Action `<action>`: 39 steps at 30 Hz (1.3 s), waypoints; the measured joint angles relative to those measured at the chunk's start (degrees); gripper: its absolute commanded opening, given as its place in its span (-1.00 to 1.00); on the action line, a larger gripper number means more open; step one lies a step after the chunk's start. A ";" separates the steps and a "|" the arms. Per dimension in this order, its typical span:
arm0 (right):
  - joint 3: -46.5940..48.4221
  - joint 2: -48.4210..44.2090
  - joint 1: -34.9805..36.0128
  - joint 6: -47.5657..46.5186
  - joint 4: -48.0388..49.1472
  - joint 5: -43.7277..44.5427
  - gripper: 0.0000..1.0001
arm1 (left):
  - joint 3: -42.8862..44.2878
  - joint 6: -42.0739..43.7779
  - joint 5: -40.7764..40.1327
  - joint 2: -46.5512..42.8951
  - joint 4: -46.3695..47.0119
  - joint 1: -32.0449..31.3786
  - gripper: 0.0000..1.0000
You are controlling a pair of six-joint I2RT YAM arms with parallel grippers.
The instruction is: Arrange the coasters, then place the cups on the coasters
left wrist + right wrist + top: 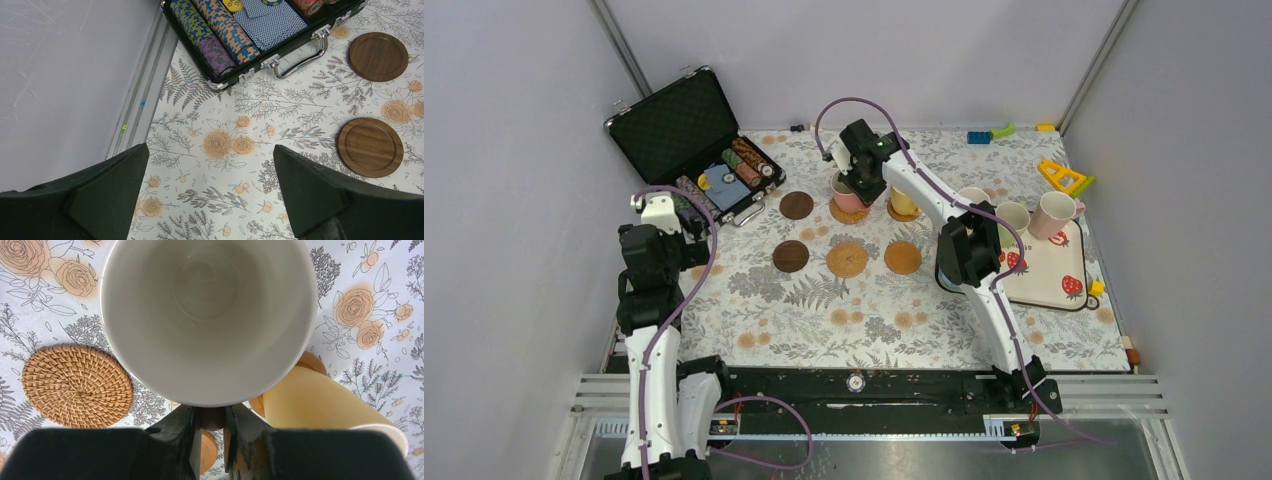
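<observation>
My right gripper [861,186] is shut on the handle of a pink cup [848,197], held at the woven coaster [850,213] in the back row; I cannot tell whether it touches. In the right wrist view its white inside [207,315] fills the frame, the fingers [186,432] pinching the handle. A yellow cup [903,201] stands on a cork coaster [312,362] beside it. Two dark wood coasters [796,205] [790,256], a woven one [847,260] and a cork one [902,257] lie bare. My left gripper [210,150] hangs open over the cloth.
An open black poker-chip case [686,130] sits at the back left. The strawberry-print tray [1064,275] at the right carries four more cups [1012,215], partly behind my right arm. Small toy pieces [1064,177] lie at the back right.
</observation>
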 measured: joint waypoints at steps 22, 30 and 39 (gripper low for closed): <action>-1.03 0.00 0.00 -1.77 1.81 0.20 0.24 | 0.00 0.00 0.00 -0.02 0.02 0.02 0.98; -1.95 -0.02 0.00 -3.02 1.64 0.63 0.96 | 0.00 0.00 0.02 0.00 0.02 0.02 0.98; -3.69 -7.56 0.00 -6.64 -3.13 1.60 0.99 | 0.00 0.00 0.02 0.00 0.07 0.02 0.97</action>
